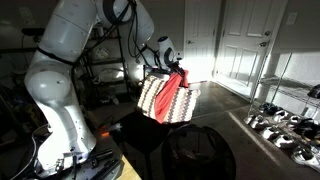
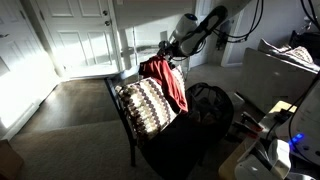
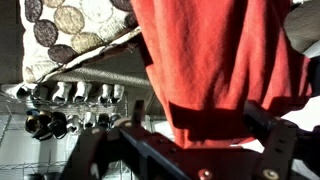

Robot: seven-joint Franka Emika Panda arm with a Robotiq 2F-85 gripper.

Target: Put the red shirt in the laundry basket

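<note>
The red shirt hangs limp over the top edge of a brown-and-cream patterned cushion; both also show in an exterior view, the shirt draped down the cushion. My gripper is right above the cushion's top edge at the shirt's top end, as an exterior view also shows. In the wrist view the shirt fills the middle between the two spread fingers of the gripper, and the cushion's fabric is at the upper left. The jaws are open around the cloth.
A black round tub stands next to the cushion. A wire rack with several shoes is on one side. White doors stand behind. The robot's white base is close to the tub.
</note>
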